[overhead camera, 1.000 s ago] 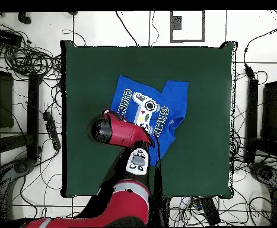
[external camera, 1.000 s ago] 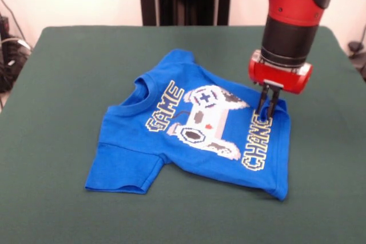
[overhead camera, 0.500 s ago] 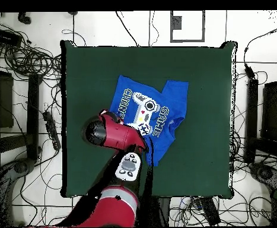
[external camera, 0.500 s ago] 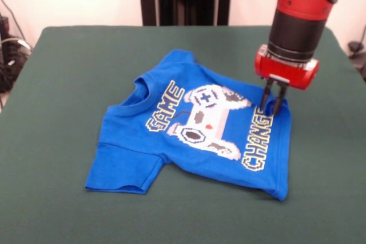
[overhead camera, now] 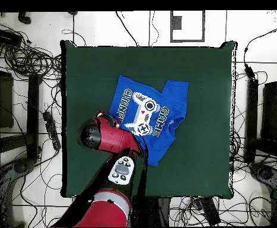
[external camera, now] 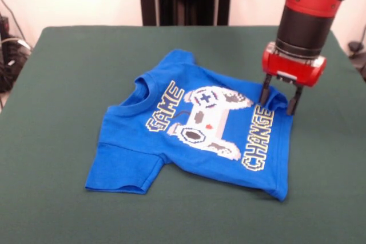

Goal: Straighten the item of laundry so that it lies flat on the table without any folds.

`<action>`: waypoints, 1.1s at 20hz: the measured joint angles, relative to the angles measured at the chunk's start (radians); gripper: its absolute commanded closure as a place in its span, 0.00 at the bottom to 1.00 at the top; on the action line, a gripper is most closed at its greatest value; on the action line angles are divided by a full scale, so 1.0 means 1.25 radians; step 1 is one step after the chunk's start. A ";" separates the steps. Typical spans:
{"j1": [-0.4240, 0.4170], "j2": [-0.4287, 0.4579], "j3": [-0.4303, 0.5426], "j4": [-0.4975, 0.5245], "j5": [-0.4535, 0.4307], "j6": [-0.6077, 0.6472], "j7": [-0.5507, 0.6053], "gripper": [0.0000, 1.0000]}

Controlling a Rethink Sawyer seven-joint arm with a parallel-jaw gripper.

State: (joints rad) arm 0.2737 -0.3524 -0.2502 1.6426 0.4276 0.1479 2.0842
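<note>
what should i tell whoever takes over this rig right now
Pincer: open, fingers astride a raised bit of fabric at the hem corner of the blue T-shirt, gripping nothing.
Shirt: print up, about mid table, slightly askew.
Done: body mostly spread.
Left: one sleeve looks tucked under at the far side, the hem corner by the pincer is bunched, and the near sleeve is creased.

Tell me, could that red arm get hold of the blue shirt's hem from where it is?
Probably yes: the gripper hangs open right over the T-shirt's raised hem corner, and nothing lies between.
</note>
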 measured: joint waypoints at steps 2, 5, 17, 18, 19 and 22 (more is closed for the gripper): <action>0.000 0.000 0.000 0.006 0.009 0.000 0.000 0.00; -0.004 -0.001 0.001 0.014 0.020 0.000 0.000 0.00; -0.041 -0.007 0.006 0.054 0.028 -0.001 0.000 0.00; -0.037 -0.010 0.006 0.063 0.036 -0.001 0.000 0.00; -0.035 -0.011 0.006 0.067 0.041 -0.001 0.000 0.00; -0.026 -0.023 0.008 0.084 0.061 0.000 0.000 0.00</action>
State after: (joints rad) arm 0.2415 -0.3811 -0.2402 1.7477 0.5040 0.1473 2.0842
